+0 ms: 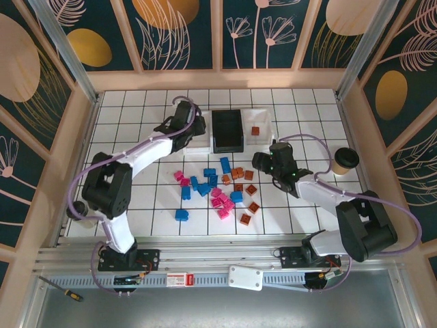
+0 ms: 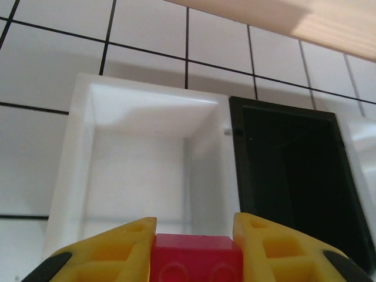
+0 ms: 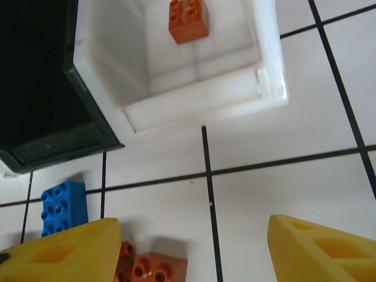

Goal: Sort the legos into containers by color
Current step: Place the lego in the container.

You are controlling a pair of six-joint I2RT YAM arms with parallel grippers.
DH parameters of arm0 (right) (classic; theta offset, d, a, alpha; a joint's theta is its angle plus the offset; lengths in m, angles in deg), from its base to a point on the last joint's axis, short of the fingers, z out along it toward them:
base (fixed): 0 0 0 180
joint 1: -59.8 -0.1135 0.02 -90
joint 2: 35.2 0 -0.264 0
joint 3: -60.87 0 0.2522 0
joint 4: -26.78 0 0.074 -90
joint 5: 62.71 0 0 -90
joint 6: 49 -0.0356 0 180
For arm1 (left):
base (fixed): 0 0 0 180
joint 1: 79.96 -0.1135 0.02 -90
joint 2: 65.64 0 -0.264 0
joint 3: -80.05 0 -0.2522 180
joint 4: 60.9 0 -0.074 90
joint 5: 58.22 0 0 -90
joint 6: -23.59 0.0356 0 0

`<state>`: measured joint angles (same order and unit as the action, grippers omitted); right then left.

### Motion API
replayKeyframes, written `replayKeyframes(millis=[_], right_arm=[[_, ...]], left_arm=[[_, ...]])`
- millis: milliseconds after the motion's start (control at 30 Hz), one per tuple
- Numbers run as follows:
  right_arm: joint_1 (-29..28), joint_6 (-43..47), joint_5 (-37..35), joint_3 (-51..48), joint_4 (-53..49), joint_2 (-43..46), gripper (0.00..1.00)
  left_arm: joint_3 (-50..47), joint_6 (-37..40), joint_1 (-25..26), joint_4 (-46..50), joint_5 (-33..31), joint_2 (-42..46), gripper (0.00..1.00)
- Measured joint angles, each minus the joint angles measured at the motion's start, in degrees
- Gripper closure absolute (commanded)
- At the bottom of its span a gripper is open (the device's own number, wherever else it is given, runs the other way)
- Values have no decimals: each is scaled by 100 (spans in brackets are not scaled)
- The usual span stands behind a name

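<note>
The white tiled table (image 1: 136,109) carries everything. At its far side the containers (image 1: 214,130) stand in a row, side by side: the left white tray (image 2: 141,106), the black tray (image 2: 294,170) in the middle and the right white tray (image 3: 200,100). Nearer the arms, the legos (image 1: 220,199) lie in a loose heap of magenta, blue and orange-brown, close in front of the trays.

The left gripper (image 2: 195,241) hangs over the left white tray, its fingers closed narrow on a magenta brick (image 2: 197,255). That tray looks bare inside, though we cannot see its near floor. The right gripper (image 3: 194,247) hovers over the table in front of the right white tray, fingers spread wide and holding nothing. An orange-brown brick (image 3: 155,270) sits below the gap and a blue brick (image 3: 61,205) lies beside it. One orange brick (image 3: 188,20) lies in the right white tray.

We judge these bricks light, rigid and smooth. They should be pinched across two flat side walls, square on. A corner or the studs would let them twist out.
</note>
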<state>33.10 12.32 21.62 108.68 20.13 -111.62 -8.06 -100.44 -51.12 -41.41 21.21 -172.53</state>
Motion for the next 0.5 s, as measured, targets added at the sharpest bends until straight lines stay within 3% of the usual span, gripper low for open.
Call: replayKeyframes(millis=[167,233,367,500], right_arm=[[-188,-39,44,-214,-70,352,32],[-282,-42,79,-275,-133,487,32],[-487,-42,131,-361,-284,715,31],[-780,-42,170,-422,-518,894,32]], left_arm=[[562,72,-17,223,-136,-667,66],[717,118,-35,289,-153,-833,55],[807,111,-63,354,-168,-870,38],[787,103,-79,350,-50,-761,31]])
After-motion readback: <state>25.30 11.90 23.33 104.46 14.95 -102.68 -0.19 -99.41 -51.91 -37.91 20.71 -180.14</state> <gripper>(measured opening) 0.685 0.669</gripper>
